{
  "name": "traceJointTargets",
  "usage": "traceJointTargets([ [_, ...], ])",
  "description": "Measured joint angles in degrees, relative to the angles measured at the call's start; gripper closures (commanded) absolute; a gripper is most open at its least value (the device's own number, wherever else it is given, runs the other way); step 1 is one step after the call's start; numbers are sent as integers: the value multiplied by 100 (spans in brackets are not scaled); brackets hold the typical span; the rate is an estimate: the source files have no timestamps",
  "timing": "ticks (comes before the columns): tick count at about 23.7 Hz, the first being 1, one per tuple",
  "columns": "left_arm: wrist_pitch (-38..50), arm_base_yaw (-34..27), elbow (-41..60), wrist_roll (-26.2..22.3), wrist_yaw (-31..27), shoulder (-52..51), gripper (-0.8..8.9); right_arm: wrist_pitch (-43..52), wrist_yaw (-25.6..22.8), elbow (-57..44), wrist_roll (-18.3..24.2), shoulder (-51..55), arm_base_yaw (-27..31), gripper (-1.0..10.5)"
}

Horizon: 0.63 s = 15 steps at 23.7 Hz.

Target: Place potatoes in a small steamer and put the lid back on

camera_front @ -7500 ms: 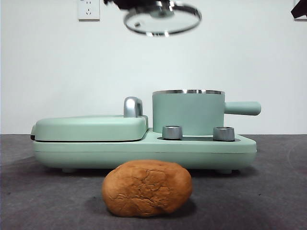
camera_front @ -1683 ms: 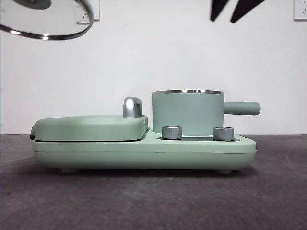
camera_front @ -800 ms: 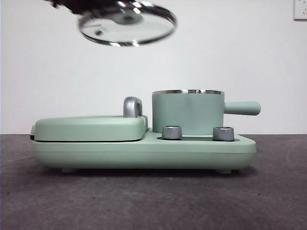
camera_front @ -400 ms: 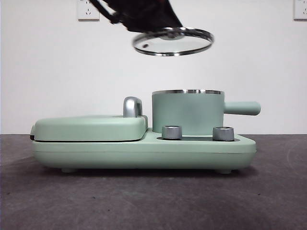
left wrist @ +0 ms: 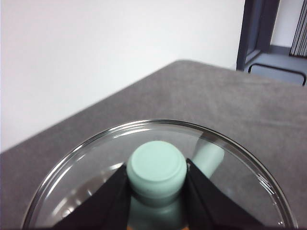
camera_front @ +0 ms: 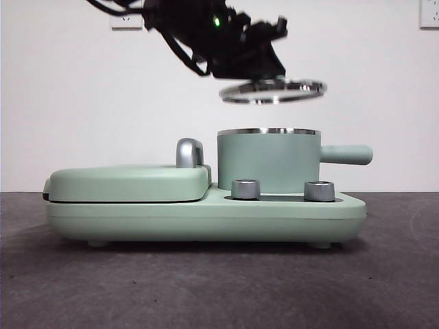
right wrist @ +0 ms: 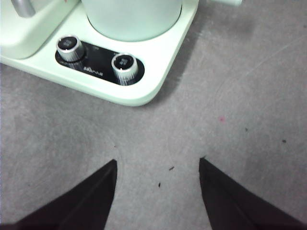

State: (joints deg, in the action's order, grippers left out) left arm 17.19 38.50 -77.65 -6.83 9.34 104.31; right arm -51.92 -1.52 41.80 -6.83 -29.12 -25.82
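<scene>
My left gripper [camera_front: 264,77] comes in from the upper left and is shut on the mint-green knob [left wrist: 157,165] of the lid [camera_front: 273,91]. The clear glass lid hangs nearly level a short way above the steel rim of the small steamer [camera_front: 269,161], shifted slightly to the right of it. The steamer's stubby handle [camera_front: 346,154] points right. In the right wrist view my right gripper [right wrist: 157,165] is open over bare table, in front of the steamer [right wrist: 132,17]. A little orange potato shows through the lid in the left wrist view, inside the steamer.
The steamer stands on a mint-green appliance base [camera_front: 206,216] with two steel dials [camera_front: 246,189] [camera_front: 319,190]. A flat hinged grill plate [camera_front: 127,181] with a chrome handle [camera_front: 190,152] sits to its left. Dark grey table lies in front.
The lid has travelled right and down, from high at the left to just above the steamer. The potato that lay on the table in the earliest frame is gone from there.
</scene>
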Motion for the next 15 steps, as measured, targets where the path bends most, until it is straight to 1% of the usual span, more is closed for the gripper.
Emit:
traceJointTargets([
  [7, 20, 0, -17, -297, -2, 422, 801, -15, 0, 0, -94, 0, 0, 683],
  [10, 201, -26, -22, -369, -11, 450, 801, -15, 0, 0, -96, 0, 0, 683],
  [15, 269, -278, -63, -372, -20, 452, 801, -20, 0, 0, -96, 0, 0, 683],
])
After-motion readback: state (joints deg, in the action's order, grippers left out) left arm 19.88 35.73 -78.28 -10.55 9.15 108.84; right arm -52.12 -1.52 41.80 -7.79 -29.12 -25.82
